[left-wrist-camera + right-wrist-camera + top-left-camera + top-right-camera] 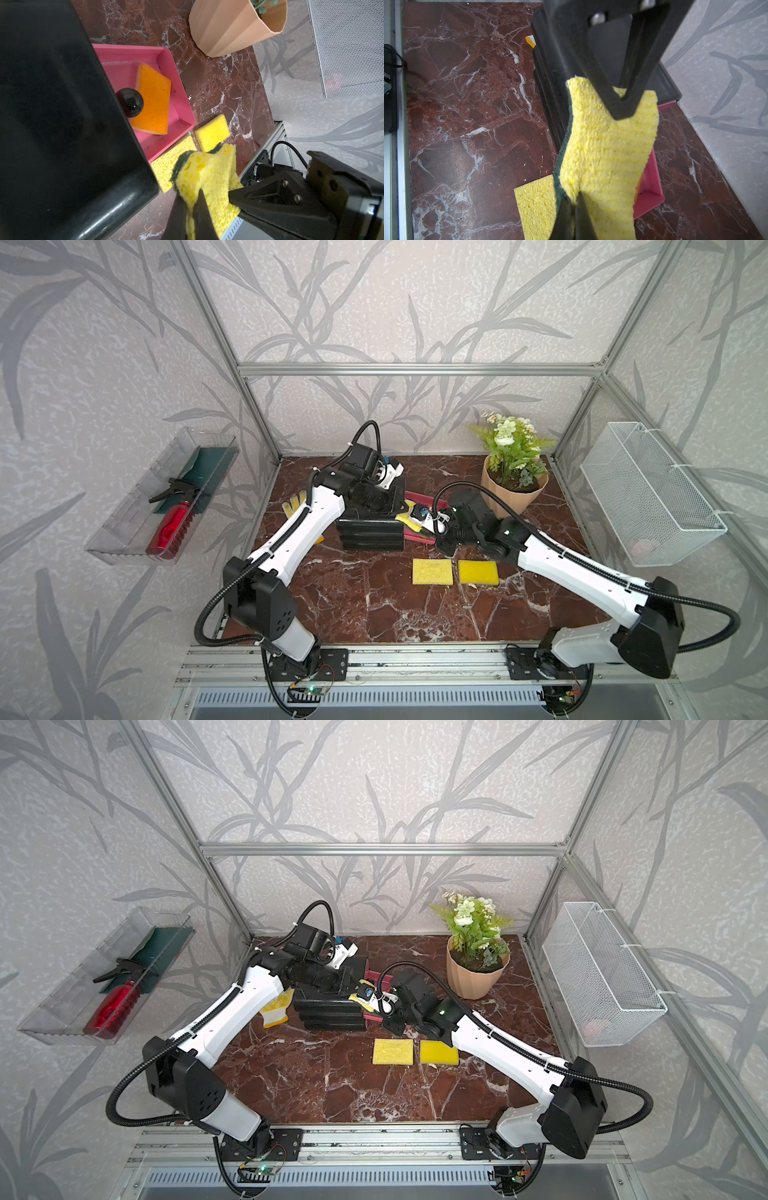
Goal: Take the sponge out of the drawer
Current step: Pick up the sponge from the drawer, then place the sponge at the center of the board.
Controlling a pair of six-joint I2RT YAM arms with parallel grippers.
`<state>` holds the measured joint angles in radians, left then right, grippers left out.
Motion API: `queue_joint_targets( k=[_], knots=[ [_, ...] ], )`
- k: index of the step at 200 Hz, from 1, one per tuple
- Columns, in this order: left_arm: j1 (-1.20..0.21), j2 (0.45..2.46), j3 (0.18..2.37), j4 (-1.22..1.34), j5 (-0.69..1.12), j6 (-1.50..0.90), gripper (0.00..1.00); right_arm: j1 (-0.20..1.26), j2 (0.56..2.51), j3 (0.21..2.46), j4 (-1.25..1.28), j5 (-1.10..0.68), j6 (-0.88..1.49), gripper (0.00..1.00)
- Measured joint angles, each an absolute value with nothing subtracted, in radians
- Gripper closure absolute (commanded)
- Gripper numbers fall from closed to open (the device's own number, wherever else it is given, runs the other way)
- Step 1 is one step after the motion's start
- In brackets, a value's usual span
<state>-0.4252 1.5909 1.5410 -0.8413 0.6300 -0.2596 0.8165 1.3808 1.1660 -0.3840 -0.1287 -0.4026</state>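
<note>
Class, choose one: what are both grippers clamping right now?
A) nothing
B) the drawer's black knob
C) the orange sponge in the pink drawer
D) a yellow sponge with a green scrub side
D: both wrist views show the left gripper and right gripper shut on the same yellow sponge.

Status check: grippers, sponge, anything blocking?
Left gripper, right gripper both shut on yellow sponge. It's up, out of drawer. Orange sponge in drawer; nothing blocking.

Dark red marble tabletop (pixel 353 605) carries: black drawer unit (pixel 370 533), plant pot (pixel 513 499), glove (pixel 293 504), pale sponge (pixel 432 571) just beside yellow sponge (pixel 478 572).
</note>
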Motion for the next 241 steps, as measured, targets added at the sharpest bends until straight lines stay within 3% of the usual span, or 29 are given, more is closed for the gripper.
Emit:
queue_joint_targets(
  k=[15,32,49,79,167,241],
  knots=[
    [-0.426,1.580,1.520,-0.828,0.621,-0.265,1.00,0.823,1.381,1.162,-0.374,-0.117,-0.385,0.85],
    [-0.427,1.552,1.486,-0.810,0.607,-0.274,1.00,0.828,1.377,1.161,-0.341,-0.099,-0.358,0.54],
    [-0.433,1.506,1.441,-0.797,0.580,-0.291,1.00,0.833,1.356,1.143,-0.288,-0.067,-0.319,0.32],
    [-0.438,1.386,1.336,-0.754,0.519,-0.335,1.00,0.833,1.261,1.069,-0.215,0.018,-0.233,0.14],
    [-0.484,0.952,0.787,-0.559,0.299,-0.564,1.00,0.832,1.087,0.917,-0.139,0.184,-0.001,0.09],
    [-0.517,0.932,0.498,-0.257,0.237,-0.682,1.00,0.832,1.077,0.859,-0.140,0.192,0.084,0.07]
  ],
)
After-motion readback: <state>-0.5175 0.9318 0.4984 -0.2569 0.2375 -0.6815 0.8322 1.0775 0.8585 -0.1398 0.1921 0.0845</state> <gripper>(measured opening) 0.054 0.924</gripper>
